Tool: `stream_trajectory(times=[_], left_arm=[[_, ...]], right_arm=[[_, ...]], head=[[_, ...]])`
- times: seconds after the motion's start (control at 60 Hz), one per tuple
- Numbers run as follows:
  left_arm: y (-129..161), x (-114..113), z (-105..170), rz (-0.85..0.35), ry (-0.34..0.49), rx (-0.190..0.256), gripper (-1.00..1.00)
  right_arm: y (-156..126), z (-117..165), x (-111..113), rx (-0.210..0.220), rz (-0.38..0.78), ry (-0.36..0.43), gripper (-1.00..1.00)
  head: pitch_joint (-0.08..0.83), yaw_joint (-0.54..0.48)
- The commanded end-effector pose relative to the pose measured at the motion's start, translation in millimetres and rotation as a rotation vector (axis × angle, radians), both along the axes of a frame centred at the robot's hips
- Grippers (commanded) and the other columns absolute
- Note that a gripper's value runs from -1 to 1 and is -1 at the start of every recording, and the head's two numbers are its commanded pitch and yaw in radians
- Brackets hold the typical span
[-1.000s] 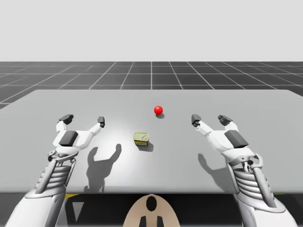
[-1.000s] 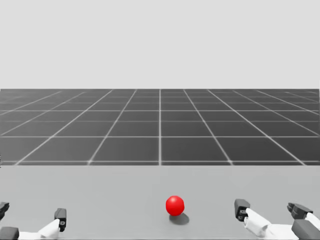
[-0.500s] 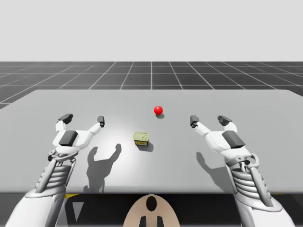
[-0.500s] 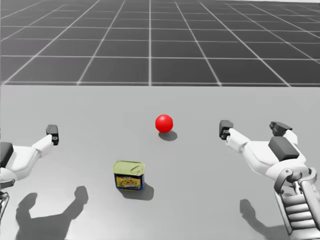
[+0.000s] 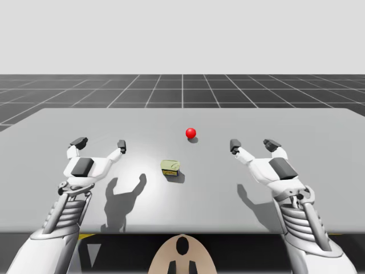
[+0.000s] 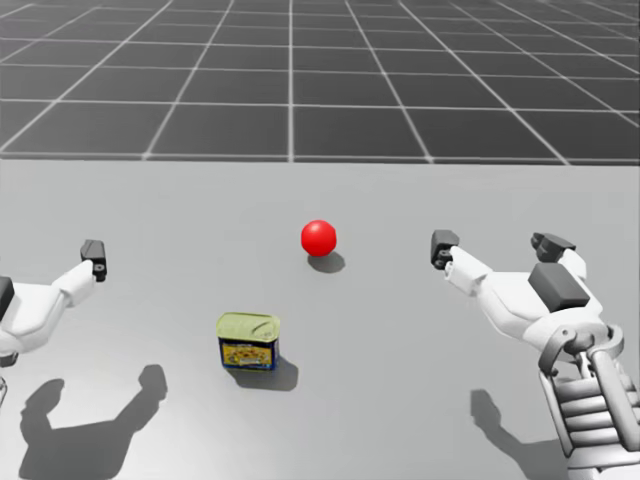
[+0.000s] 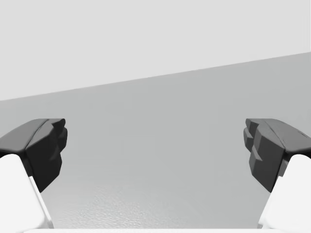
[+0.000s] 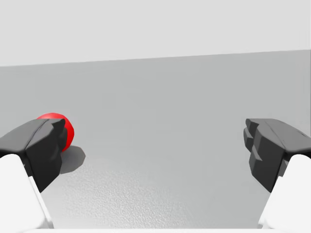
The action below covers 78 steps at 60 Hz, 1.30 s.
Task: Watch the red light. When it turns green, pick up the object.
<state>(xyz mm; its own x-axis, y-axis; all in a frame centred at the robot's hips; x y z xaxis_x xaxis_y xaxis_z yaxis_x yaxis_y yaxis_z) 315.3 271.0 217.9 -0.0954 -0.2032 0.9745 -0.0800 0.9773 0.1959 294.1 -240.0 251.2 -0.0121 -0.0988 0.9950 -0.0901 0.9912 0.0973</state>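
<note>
Leftmost, my left gripper [image 5: 101, 144] hung above the left half of the tabletop [image 5: 319, 125], towards the near edge. Its two dark fingers [image 7: 39, 145] were spread wide, with nothing between them but bare grey surface, and they touched nothing. Next, about the middle of the tabletop, stood one small squarish can [image 5: 170, 167], upright, with a pale green top and blue and yellow sides; it stood well apart from both grippers. Just beyond it, towards the far edge and slightly to the right, sat one round light [image 5: 191, 133], showing red. Rightmost, my right gripper [image 5: 252, 144] hung above the right half, level with the left one. Its fingers [image 8: 272, 145] were equally wide apart, empty and touching nothing, and the red light sat beside its inner finger in the right wrist view. Counted: two grippers, one can, one light.
</note>
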Motion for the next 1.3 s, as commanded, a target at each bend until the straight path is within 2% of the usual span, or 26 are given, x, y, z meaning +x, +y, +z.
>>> stream_trajectory(times=[0.017,0.35,0.95,1.117,1.3], left_arm=[[-0.7,-0.2,-0.1,0.001,-0.001,0.004,-1.00],[-1.3,0.1,0.1,0.002,-0.001,0.009,-1.00],[-1.7,-0.3,-0.1,0.003,-0.002,0.013,-1.00],[-1.9,-0.2,-0.6,0.003,-0.001,0.014,-1.00],[-2.3,0.5,-1.3,0.002,-0.001,0.015,-1.00]], right_arm=[[0.7,0.1,-0.5,0.021,-0.001,0.005,-1.00],[0.0,1.0,-0.2,0.033,-0.001,0.009,-1.00],[0.5,1.0,-0.1,0.023,-0.002,0.007,-1.00],[0.3,1.2,-0.5,0.025,0.000,0.007,-1.00],[-0.1,2.4,-1.3,0.027,0.002,0.005,-1.00]], head=[[0.463,-0.06],[0.459,-0.06],[0.454,-0.06],[0.496,-0.04],[0.606,0.04]])
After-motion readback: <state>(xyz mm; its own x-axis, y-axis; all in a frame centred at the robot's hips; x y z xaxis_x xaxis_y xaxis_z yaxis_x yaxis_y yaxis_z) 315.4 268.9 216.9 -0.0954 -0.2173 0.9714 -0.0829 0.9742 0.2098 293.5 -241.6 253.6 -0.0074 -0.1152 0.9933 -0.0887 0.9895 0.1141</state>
